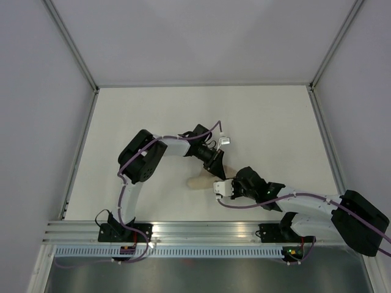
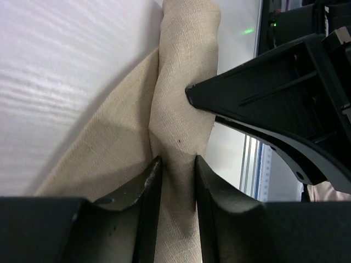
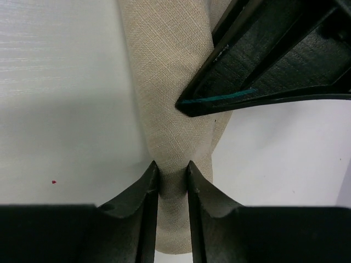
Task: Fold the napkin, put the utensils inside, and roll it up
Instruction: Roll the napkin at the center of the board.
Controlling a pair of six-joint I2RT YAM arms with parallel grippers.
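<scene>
Table (image 1: pixel 153 122): left tool (image 2: pixel 175 161), right tool (image 3: pixel 171 167) clamp napkin (image 1: pixel 200 181).

A white table (image 1: pixel 153 122) with an aluminium rail (image 1: pixel 201 229) along its near edge.

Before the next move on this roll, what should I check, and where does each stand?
1. Napkin rolled into a tube: ok.
2. Left gripper has cloth between its fingers: ok, cloth fills the gap.
3. Right gripper pinches the roll: ok.
4. Utensils inside the roll: cannot tell, none visible in any view.
5. Roll finished: not ok, a loose flap spreads beside the tube in the left wrist view.
6. Grippers apart from each other: ok, close on the same tube but not touching.
</scene>
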